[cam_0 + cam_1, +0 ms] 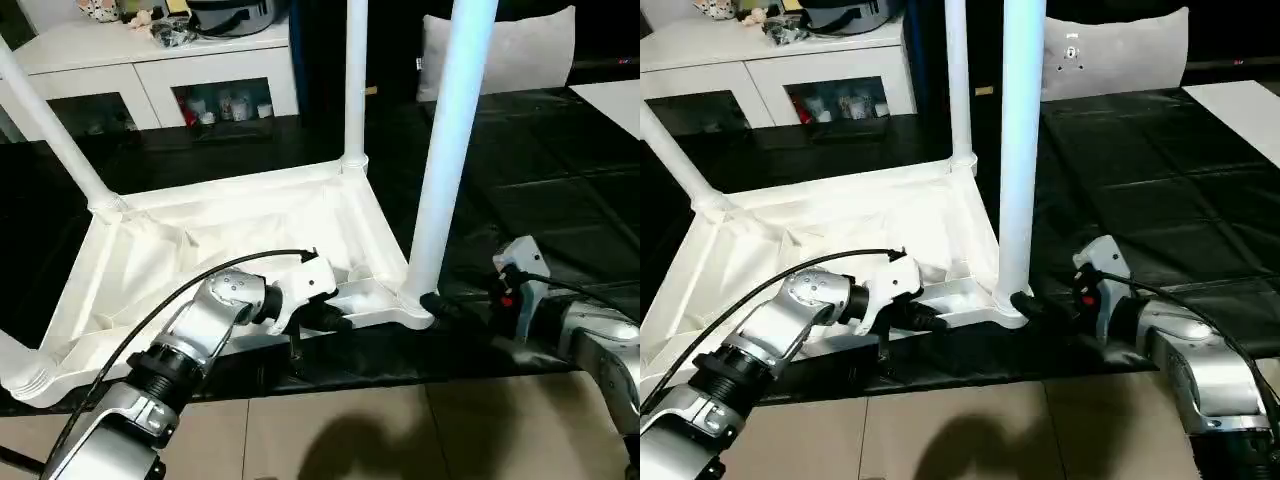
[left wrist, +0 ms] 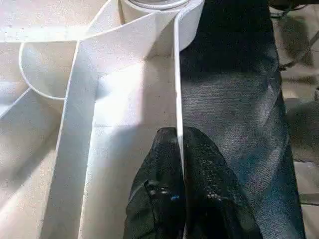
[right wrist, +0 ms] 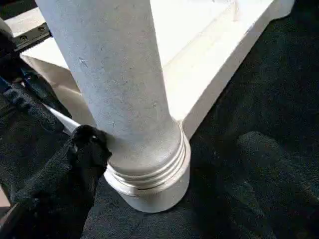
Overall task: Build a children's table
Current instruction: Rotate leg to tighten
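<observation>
Black matting carries the upturned children's table (image 1: 230,250). Left end effector (image 2: 180,149) pinches its rim; right end effector (image 3: 164,164) stands spread, empty, around the near leg (image 1: 445,150). Bumped, that leg could tilt in its socket.

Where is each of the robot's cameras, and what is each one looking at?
Head eyes: look forward and down past both silver forearms at the upside-down table.
Left wrist: looks along the left gripper, shut on the table's rim.
Right wrist: looks along the open right gripper at the near leg.
Shared: that leg's corner socket.
</observation>
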